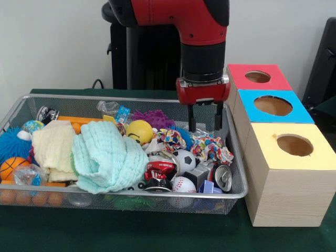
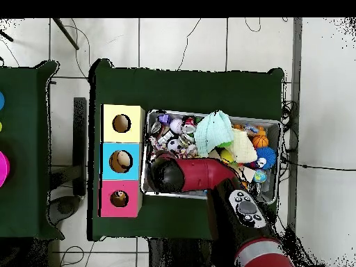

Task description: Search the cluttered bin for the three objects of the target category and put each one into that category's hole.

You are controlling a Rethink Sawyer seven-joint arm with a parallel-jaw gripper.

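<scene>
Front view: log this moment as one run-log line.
gripper: open, empty, above bin's box-side end | wire mesh bin: cluttered | red-topped box hole: nothing seen inside | phase: searching

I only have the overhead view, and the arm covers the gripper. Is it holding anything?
Observer: No. In the front view the gripper is open, with nothing between its fingers.
Operator: Where over the bin is it?
Observer: At the cluttered bin's end beside the boxes, above a crumpled piece of multicoloured wrapping paper.
Operator: Is it touching that paper?
Observer: No, it appears to hang clear above it.
</scene>
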